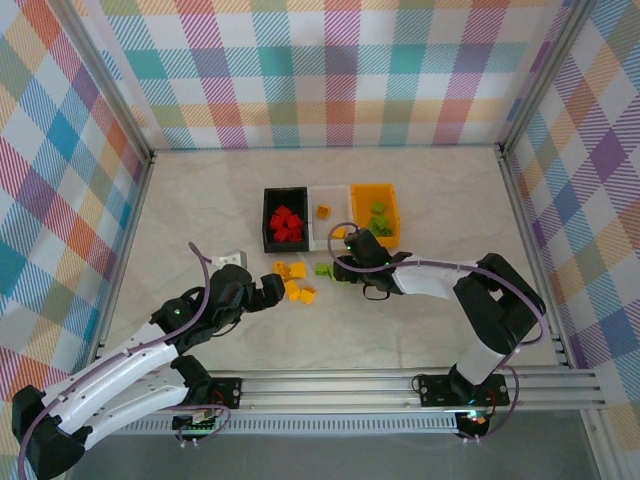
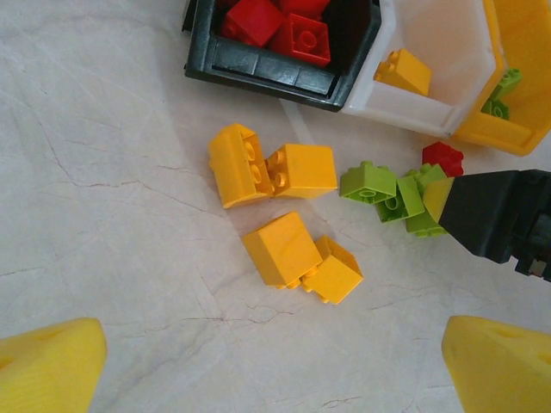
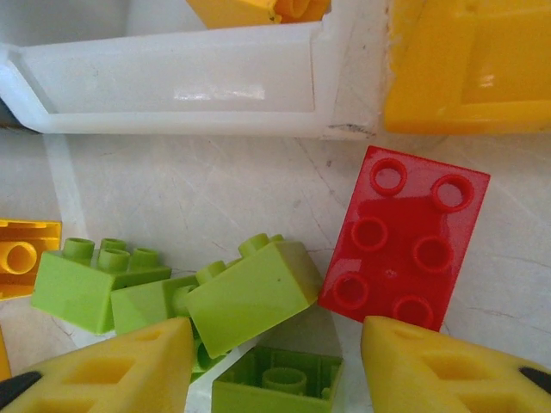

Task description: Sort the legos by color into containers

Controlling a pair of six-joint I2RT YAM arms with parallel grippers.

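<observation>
three bins in a row, black bin (image 1: 267,222) holding red bricks (image 1: 287,224), white bin (image 1: 314,228) with two yellow-orange bricks (image 1: 323,211), orange bin (image 1: 391,198) with lime bricks (image 1: 378,218), loose yellow-orange bricks (image 2: 282,248), loose lime bricks (image 2: 368,182) and a lone red brick (image 3: 405,241) just in front

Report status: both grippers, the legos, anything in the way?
Left gripper open over loose yellow legos. Right gripper open around green legos. Stray red lego beside the greens, crowding the pick.

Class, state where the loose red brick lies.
In the right wrist view, the red brick lies right of the green bricks, near the orange bin.
</observation>
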